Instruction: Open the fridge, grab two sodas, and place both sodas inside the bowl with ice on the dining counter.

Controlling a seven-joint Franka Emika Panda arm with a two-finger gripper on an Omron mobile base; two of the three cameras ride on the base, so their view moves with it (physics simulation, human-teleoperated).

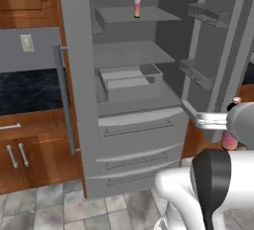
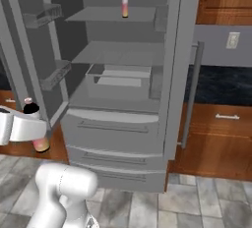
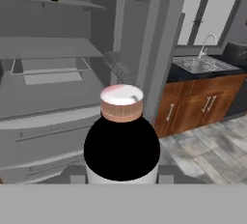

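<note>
Grey tile floor and reddish wood cabinets frame the fridge [image 1: 124,100], its right door swung wide open. One soda [image 1: 137,4] stands upright on the top shelf, alone. The gripper [image 3: 121,177] sits outside the fridge by the open door, pinching a second soda [image 3: 121,141] — black shoulder and cap toward the hand camera, pink base showing low in the base views [image 2: 40,143]. Sink [image 3: 202,63] beyond, to the right.
</note>
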